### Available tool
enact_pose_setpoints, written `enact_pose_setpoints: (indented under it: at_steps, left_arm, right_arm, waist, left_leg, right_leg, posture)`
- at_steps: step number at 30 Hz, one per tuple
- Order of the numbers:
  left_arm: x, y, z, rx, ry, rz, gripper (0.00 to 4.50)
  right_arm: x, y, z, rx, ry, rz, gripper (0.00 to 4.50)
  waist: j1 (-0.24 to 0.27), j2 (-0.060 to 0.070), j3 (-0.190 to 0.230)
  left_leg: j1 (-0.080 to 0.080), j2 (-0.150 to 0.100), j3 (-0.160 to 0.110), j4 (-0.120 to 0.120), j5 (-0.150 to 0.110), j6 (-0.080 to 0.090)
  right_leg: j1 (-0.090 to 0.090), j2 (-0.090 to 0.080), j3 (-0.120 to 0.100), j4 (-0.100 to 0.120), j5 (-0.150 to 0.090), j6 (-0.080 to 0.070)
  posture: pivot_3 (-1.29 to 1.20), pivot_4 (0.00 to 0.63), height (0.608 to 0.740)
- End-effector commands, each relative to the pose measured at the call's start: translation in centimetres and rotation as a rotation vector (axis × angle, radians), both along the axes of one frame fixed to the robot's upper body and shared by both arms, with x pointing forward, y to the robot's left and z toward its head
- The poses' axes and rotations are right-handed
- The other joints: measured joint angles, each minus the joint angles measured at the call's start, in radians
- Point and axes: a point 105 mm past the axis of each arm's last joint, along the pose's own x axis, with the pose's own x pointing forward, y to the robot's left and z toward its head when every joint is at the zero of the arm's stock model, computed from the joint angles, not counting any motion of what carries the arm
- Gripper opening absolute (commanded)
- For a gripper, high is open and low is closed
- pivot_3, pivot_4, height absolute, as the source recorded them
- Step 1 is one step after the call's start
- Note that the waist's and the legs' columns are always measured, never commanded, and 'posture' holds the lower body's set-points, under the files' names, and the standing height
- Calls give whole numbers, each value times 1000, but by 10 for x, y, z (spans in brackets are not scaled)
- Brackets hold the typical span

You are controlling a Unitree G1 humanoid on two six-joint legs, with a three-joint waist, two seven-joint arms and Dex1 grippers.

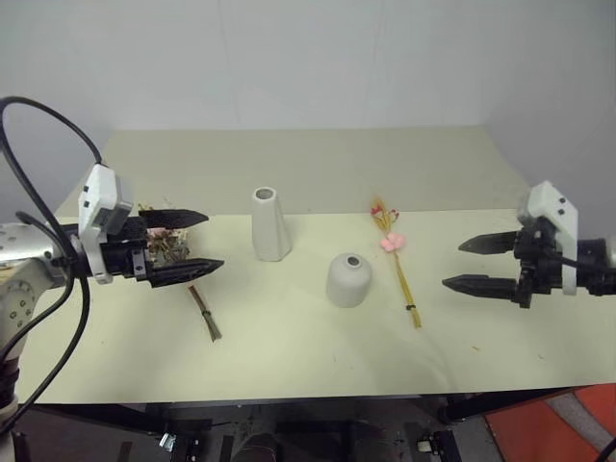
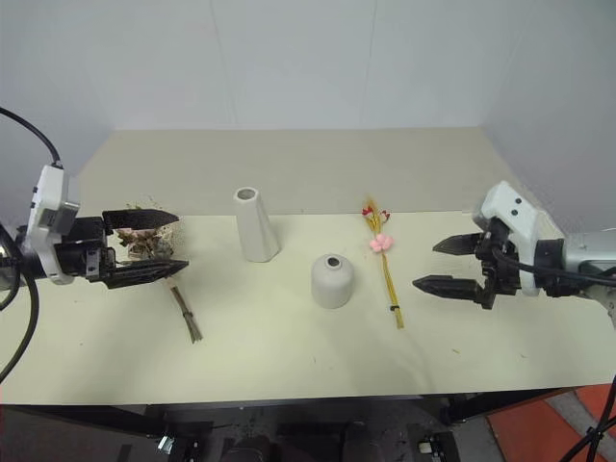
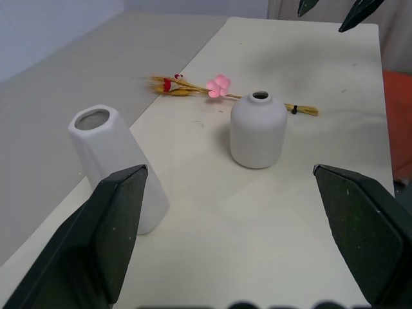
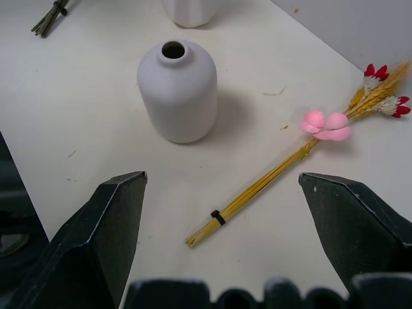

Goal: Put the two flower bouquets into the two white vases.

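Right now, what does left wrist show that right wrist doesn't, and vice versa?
Left wrist, not right wrist: the tall vase with its open mouth and body, and the right arm's fingers across the table.
Right wrist, not left wrist: the brown stem ends of the bushy bouquet lying on the table; of the tall vase, just the base.
Both: the short vase and the yellow bouquet lying flat beside it, apart. The left arm's fingers and the right arm's each stand open and empty in their own view.
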Motion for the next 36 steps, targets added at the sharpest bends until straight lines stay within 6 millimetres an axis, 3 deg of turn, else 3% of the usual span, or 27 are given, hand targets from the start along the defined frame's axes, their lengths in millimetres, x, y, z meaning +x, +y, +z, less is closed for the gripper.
enact_pose_setpoints:
  at_steps: [1,11,15,23,36]
  left_arm:
    - [-1,-2,10,0,-44,-20,4493]
    - [-1,1,11,11,-45,-21,4493]
    - [-2,-2,11,8,-46,-31,4493]
    - [2,-9,20,13,-53,-112,4493]
    - [8,-28,29,28,-94,-247,4493]
  right_arm:
    - [-3,-1,15,-1,-62,-13,4500]
    - [-2,-1,14,-5,-64,-18,4500]
    - [7,0,12,-1,-21,-80,4500]
    - [49,15,-3,-13,229,-371,4500]
    - [118,34,-66,-193,318,-519,4500]
  waist:
    - [0,0,0]
    - [-1,0,0]
    - [-3,0,0]
    - [-14,0,0]
    - [-26,0,0]
  left_leg:
    - [0,0,0,0,0,0]
    - [0,0,0,0,0,0]
    - [0,0,0,0,0,0]
    - [-1,1,0,0,0,0]
    - [-19,-2,-1,2,1,-2]
  right_leg:
    - [0,0,0,0,0,0]
    - [0,0,0,0,0,0]
    - [0,0,0,0,0,0]
    - [-1,1,0,0,0,-1]
    - [-20,-1,0,3,3,-1]
  posture:
    - [0,150,740]
    - [0,150,740]
    - [0,150,740]
    - [0,150,740]
    - [0,150,740]
